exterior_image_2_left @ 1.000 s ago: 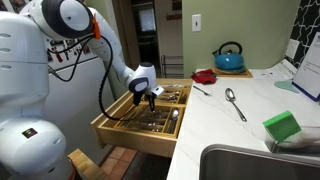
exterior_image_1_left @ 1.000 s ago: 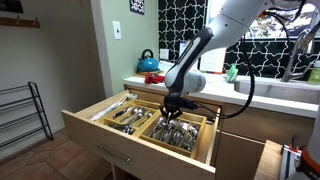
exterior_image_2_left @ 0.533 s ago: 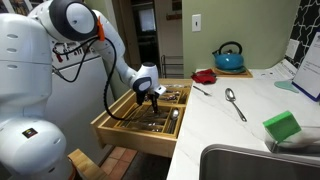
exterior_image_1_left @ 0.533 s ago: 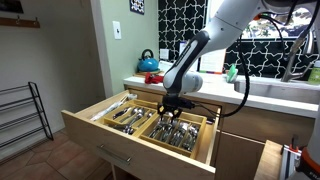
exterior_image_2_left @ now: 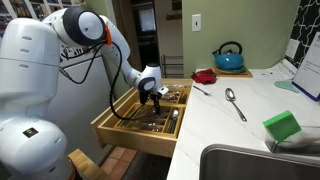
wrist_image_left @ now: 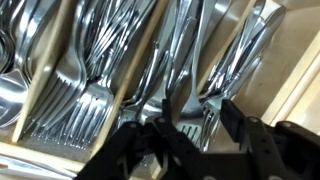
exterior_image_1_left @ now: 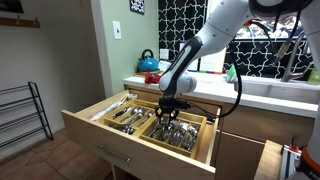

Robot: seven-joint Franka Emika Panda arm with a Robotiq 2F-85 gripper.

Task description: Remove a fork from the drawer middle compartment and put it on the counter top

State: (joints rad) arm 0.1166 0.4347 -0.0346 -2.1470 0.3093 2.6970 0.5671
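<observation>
The drawer (exterior_image_1_left: 100, 137) (exterior_image_2_left: 128, 135) stands pulled out below the counter top (exterior_image_1_left: 270, 98) (exterior_image_2_left: 235, 125); its wooden organiser is packed with silver cutlery. My gripper (exterior_image_1_left: 170, 104) (exterior_image_2_left: 150, 94) (wrist_image_left: 196, 120) hangs low over the organiser, pointing down. In the wrist view its black fingers (wrist_image_left: 228, 118) stand apart over the middle compartment (wrist_image_left: 185, 55). Fork heads (wrist_image_left: 192, 128) lie in the gap between them, unclamped. Neighbouring sections hold more forks (wrist_image_left: 80, 100). Nothing is lifted off the pile.
On the counter top lie a spoon (exterior_image_2_left: 233, 103), a smaller utensil (exterior_image_2_left: 200, 90), a green sponge (exterior_image_2_left: 282, 126), a blue kettle (exterior_image_2_left: 229, 57) (exterior_image_1_left: 148, 63) and a red item (exterior_image_2_left: 205, 75). The sink (exterior_image_2_left: 250, 165) is in front. A shoe rack (exterior_image_1_left: 22, 115) stands by the wall.
My gripper has shifted slightly along the drawer and the arm's elbow has swung. The cutlery lies as before.
</observation>
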